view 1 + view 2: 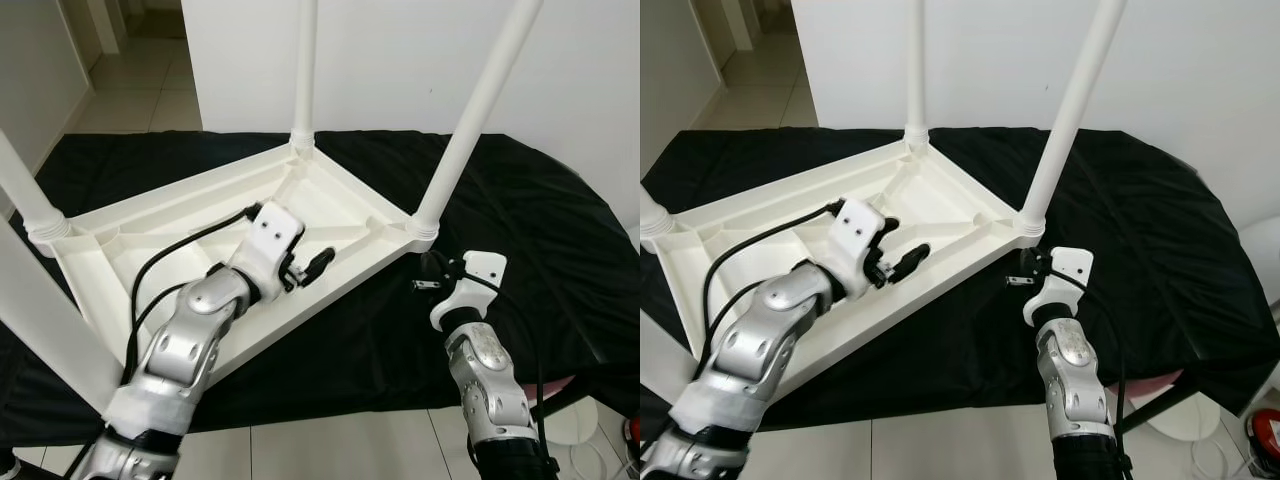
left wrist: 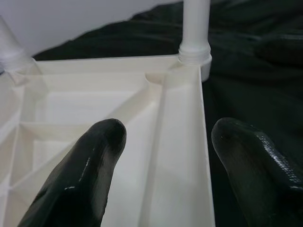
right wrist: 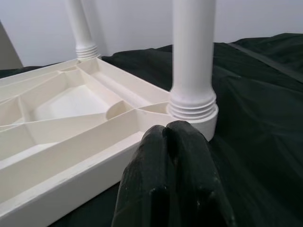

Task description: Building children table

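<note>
left pincer straddling tabletop rim

Upper lengths of all four table legs cut off by the frame edges. Near corner of the upturned tabletop hidden behind the left arm. Near-left leg out of the left wrist view.

Upright legs block tabletop corners; ribbed underside between open.

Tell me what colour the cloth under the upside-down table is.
Black cloth, plain, clearest in the left eye view.
</note>
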`<state>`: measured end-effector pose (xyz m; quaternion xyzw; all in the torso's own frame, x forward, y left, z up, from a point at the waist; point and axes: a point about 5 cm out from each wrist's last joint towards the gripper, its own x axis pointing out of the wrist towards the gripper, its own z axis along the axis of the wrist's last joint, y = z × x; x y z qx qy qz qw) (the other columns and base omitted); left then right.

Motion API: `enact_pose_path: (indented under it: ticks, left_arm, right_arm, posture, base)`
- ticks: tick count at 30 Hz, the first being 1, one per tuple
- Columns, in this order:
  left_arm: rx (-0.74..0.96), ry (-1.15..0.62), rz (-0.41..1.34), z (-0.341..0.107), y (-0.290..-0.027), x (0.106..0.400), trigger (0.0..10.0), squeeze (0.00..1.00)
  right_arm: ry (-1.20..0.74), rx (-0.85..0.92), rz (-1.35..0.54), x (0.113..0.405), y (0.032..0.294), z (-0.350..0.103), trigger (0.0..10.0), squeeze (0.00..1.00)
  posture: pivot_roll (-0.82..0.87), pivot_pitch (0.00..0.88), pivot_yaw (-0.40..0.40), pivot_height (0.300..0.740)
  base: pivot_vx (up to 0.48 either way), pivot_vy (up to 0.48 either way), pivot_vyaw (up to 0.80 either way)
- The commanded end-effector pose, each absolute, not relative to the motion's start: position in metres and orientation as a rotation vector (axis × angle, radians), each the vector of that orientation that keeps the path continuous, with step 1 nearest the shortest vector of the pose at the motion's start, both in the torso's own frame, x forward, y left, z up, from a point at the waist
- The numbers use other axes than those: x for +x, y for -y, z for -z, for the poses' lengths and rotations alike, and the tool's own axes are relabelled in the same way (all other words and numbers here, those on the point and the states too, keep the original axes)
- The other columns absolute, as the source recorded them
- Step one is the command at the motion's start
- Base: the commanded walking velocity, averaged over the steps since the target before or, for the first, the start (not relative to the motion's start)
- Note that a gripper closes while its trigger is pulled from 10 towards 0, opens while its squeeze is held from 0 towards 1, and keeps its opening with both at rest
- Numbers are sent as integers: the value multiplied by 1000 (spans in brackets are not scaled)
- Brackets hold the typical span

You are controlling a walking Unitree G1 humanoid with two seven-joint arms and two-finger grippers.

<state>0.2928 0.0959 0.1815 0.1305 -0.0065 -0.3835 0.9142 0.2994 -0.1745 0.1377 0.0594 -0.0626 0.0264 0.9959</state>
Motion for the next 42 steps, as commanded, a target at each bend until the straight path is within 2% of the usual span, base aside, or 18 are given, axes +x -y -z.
enact_pose_path:
  ticks: [1,4,8,21,27,28,40,41,42]
  left_arm:
    - [285,-34,871,-175,-99,284,10000,0]
    - [303,-63,911,-171,-102,277,10000,0]
    - [356,-200,1009,-152,-116,252,10000,0]
    - [387,-339,976,-140,-124,247,10000,0]
    - [404,-402,888,-132,-123,252,10000,0]
    - [395,-425,808,-130,-122,258,10000,0]
    - [402,-445,673,-130,-122,269,10000,0]
    - [387,-444,646,-131,-122,272,7725,0]
    - [386,-440,636,-132,-121,273,2627,0]
  right_arm:
    - [125,104,-48,300,178,-137,10000,0]
    - [125,103,-50,301,178,-138,10000,0]
    - [128,95,-58,303,180,-139,10000,0]
    - [129,90,-71,303,178,-139,10000,0]
    - [128,90,-73,302,177,-138,10000,0]
    - [127,91,-71,301,177,-138,10000,0]
    - [124,95,-74,302,176,-137,10000,0]
    - [124,95,-75,302,176,-137,10000,0]
    - [124,95,-77,302,175,-137,10000,0]
  posture:
    - [-7,0,-58,740]
    - [-7,0,-58,740]
    - [-2,0,-68,740]
    - [-7,0,-64,740]
    - [-12,0,-55,740]
    - [-12,0,-56,740]
    - [-9,0,-56,740]
    - [-8,0,-57,740]
    - [-8,0,-57,740]
  base:
    - [0,0,0]
    - [0,0,0]
    - [0,0,0]
    - [0,0,0]
    - [0,0,0]
    - [0,0,0]
    - [0,0,0]
    - [0,0,0]
    - [0,0,0]
